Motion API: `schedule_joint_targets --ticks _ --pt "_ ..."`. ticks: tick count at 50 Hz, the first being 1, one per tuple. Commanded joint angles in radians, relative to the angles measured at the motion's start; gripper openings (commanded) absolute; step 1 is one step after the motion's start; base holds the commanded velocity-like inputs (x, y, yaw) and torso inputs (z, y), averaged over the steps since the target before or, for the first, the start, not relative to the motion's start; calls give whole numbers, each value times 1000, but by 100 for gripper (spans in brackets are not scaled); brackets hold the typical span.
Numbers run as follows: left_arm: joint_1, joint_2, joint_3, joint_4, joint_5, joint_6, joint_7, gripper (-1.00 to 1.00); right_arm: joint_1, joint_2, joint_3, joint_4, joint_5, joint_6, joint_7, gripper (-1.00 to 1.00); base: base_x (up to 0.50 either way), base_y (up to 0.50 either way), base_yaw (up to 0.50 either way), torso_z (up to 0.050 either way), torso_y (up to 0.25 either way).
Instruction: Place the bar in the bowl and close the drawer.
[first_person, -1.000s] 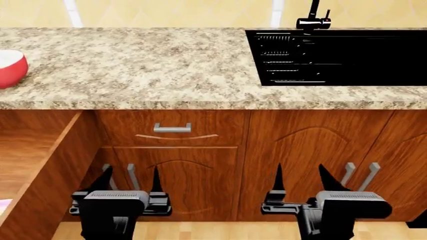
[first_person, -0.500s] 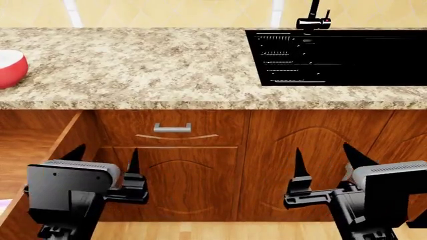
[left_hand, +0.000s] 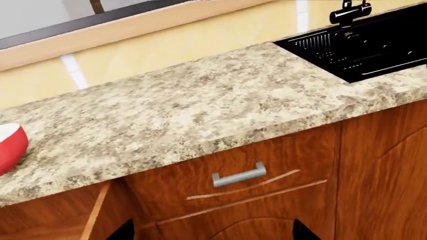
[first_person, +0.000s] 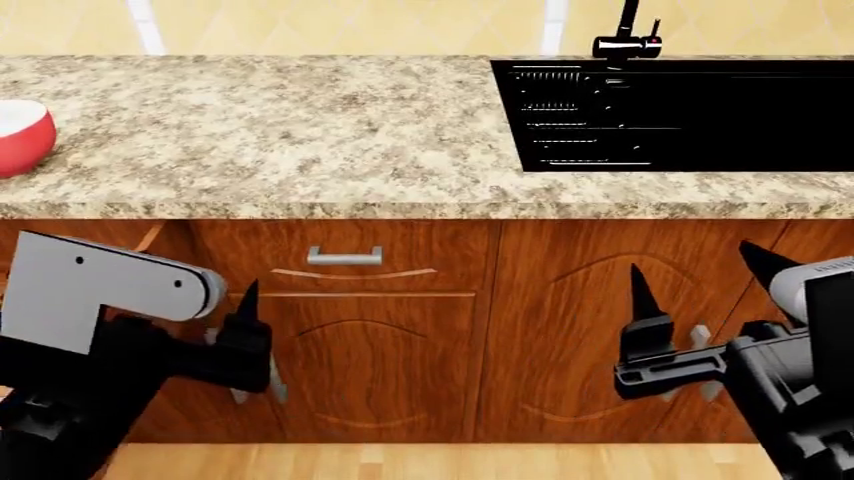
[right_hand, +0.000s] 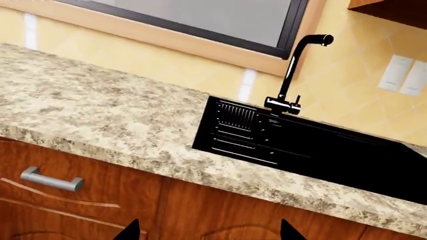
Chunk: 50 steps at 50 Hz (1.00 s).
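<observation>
Bowl (first_person: 19, 138): cut by the head view's left edge, only its right part in frame; same in the left wrist view, a red sliver at the border. Bar: not seen in any view. Drawer (left_hand: 60, 217): mostly hidden behind the left arm in the head view; left wrist view shows only a corner of it, probably its side wall. Left gripper (first_person: 200, 315): one finger visible, the other hidden by the arm. Right gripper (first_person: 705, 290): body cut by the frame edge. Both wrist views show only fingertips
</observation>
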<state>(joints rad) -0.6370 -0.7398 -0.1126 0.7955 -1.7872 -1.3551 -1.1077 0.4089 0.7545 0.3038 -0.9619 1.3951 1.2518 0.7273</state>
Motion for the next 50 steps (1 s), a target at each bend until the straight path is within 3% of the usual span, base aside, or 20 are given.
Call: schedule_joint_targets --ticks 1,10,50 --pt "-208 -187 172 -103 -355 59 -263 100 203 190 -73 79 389 36 292 100 0 0 0 0 0" --pt "-289 -222 248 -133 -410 88 -295 100 278 240 -169 103 447 26 396 100 0 326 0 0 0" --pt "-280 -251 280 -131 -399 129 -262 100 293 289 -189 84 482 -25 473 100 0 500 0 0 0"
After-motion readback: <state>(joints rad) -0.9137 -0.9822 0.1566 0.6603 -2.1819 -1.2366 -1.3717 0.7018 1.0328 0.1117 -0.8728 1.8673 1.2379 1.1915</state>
